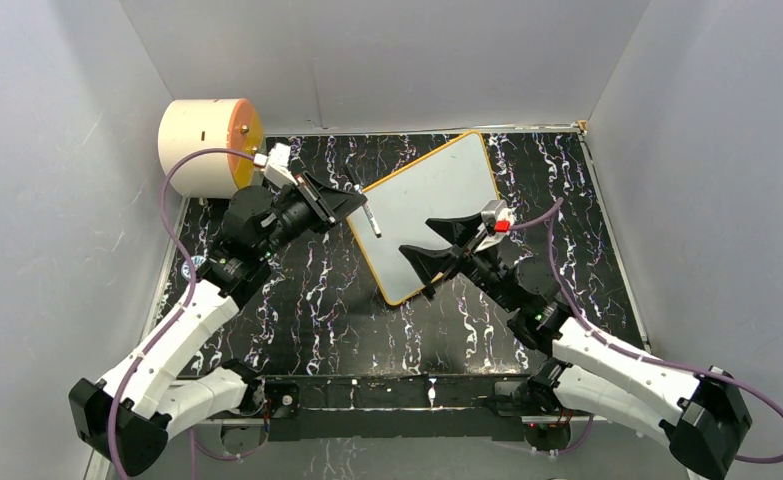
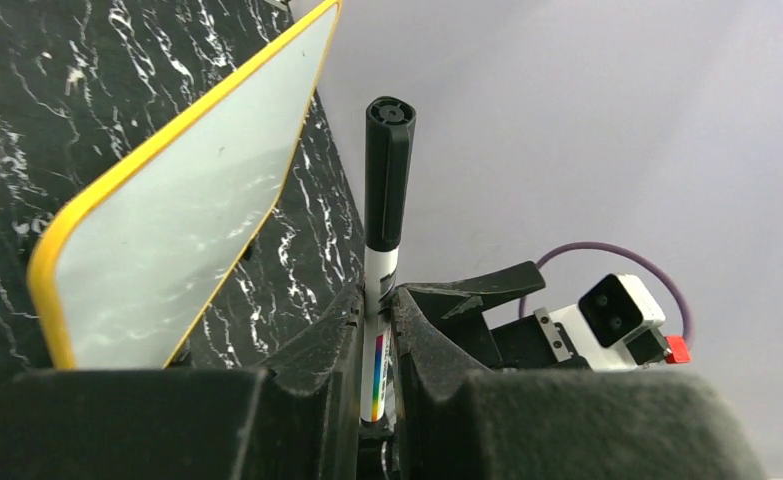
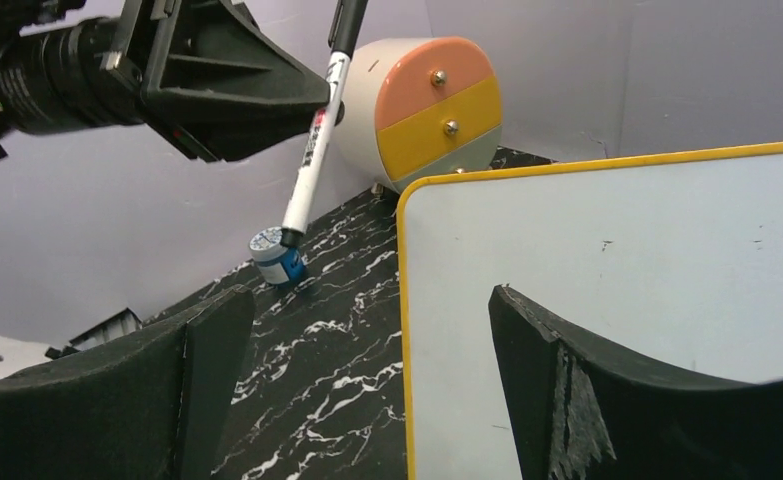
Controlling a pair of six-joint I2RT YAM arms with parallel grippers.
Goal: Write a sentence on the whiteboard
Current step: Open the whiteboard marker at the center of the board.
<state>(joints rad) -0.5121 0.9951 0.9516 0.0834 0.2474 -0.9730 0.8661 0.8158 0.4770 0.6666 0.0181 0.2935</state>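
- Whiteboard [image 1: 429,205], white with a thin orange-yellow frame, stands propped at a slant on the black marbled table [image 1: 317,300], turned at an angle, right of centre and toward the far side.
- Left gripper [image 1: 352,197] hangs at the board's left edge, its jaws clamped on a marker [image 1: 370,215].
- The left wrist view shows the marker [image 2: 387,170] pinched between the two black fingers [image 2: 322,350], its black cap sticking out beyond them.
- From above, the marker crosses the board's left frame.
- Right gripper [image 1: 435,248] sits over the board's near right part, jaws spread wide and holding nothing.
- In the right wrist view, the board's yellow edge [image 3: 403,330] runs between the two fingers: one over the table, the other over the white surface.
- A cream cylinder [image 1: 205,147] with an orange face stands at the table's far left corner, well apart from the board.
- Whether the marker touches the board cannot be told.
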